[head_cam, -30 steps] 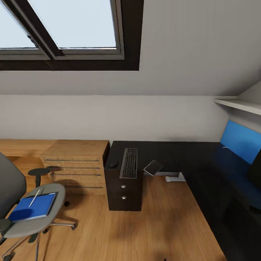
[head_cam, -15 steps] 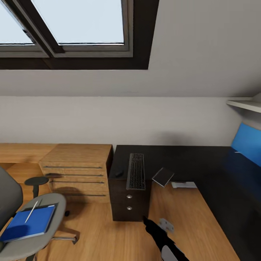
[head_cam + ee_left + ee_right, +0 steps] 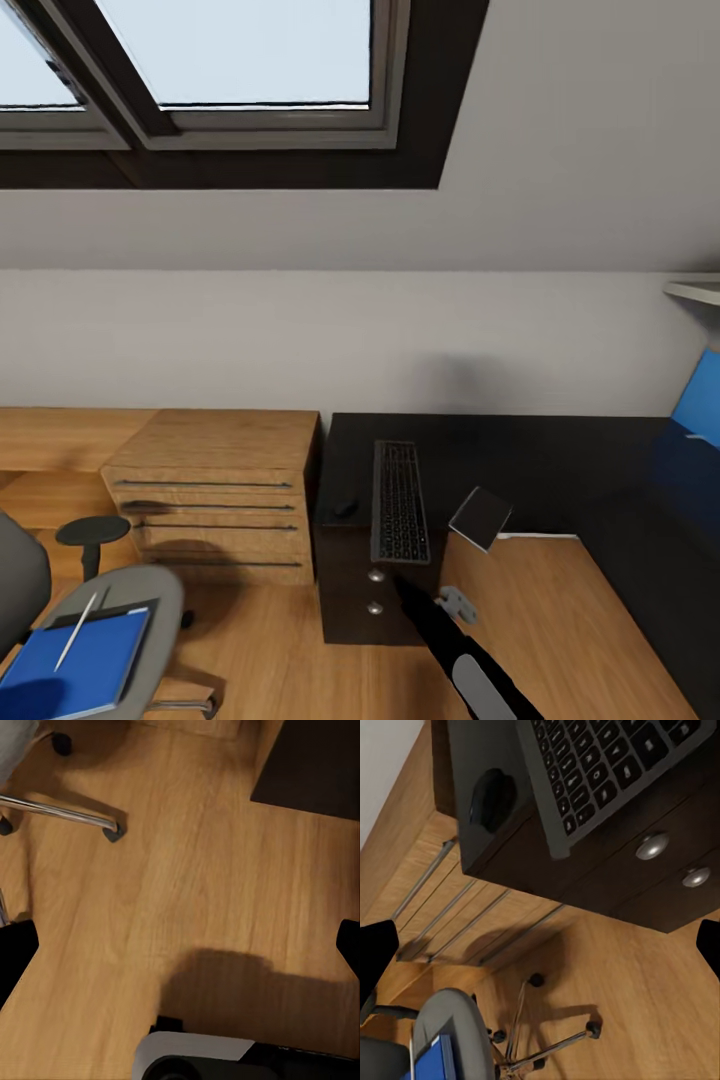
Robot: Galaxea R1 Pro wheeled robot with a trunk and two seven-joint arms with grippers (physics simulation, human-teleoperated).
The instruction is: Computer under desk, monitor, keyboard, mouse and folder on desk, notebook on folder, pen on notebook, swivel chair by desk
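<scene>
Now my right pincer, wide apart, reaches for the keyboard on the surface | next: grab its edge, gently.

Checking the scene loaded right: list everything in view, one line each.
desk: 1, glossy black, against the wall, right
drawer unit: 1, black, two silver knobs, under the desk's end
keyboard: 1, dark grey, on the desk above the drawers
mouse: 1, dark, on the desk beside the keyboard
wooden cabinet: 1, light wood, left of the desk
swivel chair: 1, grey, lower left
folder: 1, blue, on the chair seat
pen: 1, pale, on the blue stack
window: 1, dark frame, above
right arm: 1, black, reaching toward the drawers; end effector open
</scene>
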